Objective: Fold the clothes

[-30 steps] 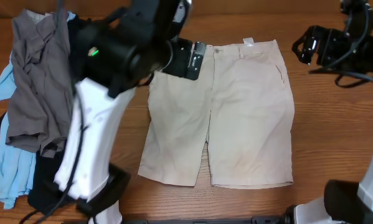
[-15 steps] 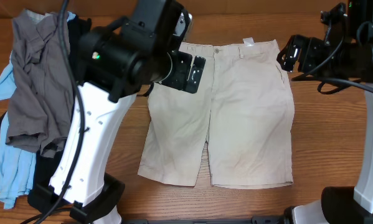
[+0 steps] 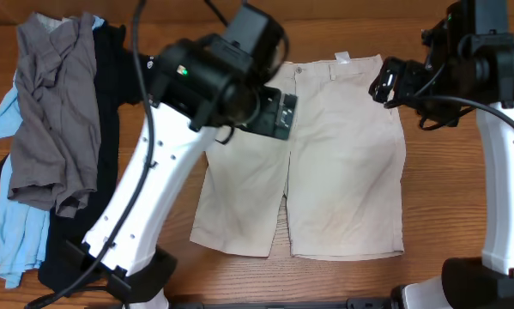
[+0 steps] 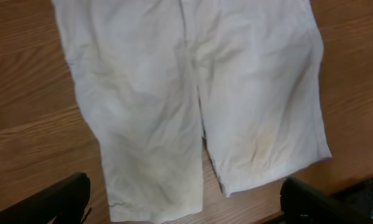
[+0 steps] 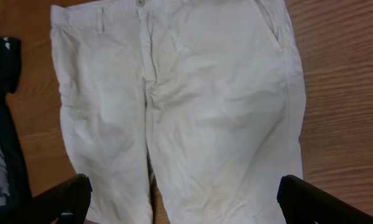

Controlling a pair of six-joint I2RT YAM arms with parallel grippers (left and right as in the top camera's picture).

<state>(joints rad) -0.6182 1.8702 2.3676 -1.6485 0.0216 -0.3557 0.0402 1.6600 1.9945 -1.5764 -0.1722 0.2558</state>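
Beige khaki shorts (image 3: 334,163) lie flat on the wooden table, waistband at the far side, both legs toward the front. They also show in the left wrist view (image 4: 192,93) and the right wrist view (image 5: 186,93). My left gripper (image 3: 278,116) hovers above the shorts' upper left part, open and empty, its fingers wide apart in the left wrist view (image 4: 186,199). My right gripper (image 3: 385,86) hovers above the shorts' upper right corner, open and empty, as the right wrist view (image 5: 186,199) shows.
A pile of grey (image 3: 55,112), black (image 3: 111,86) and light-blue (image 3: 16,232) garments lies at the left side of the table. The black garment's edge shows in the right wrist view (image 5: 2,124). Bare wood (image 3: 462,189) lies right of the shorts.
The left gripper has moved toward the front and slightly right, over the shorts. The right gripper has moved left toward the shorts' waistband corner. The shorts have not moved.
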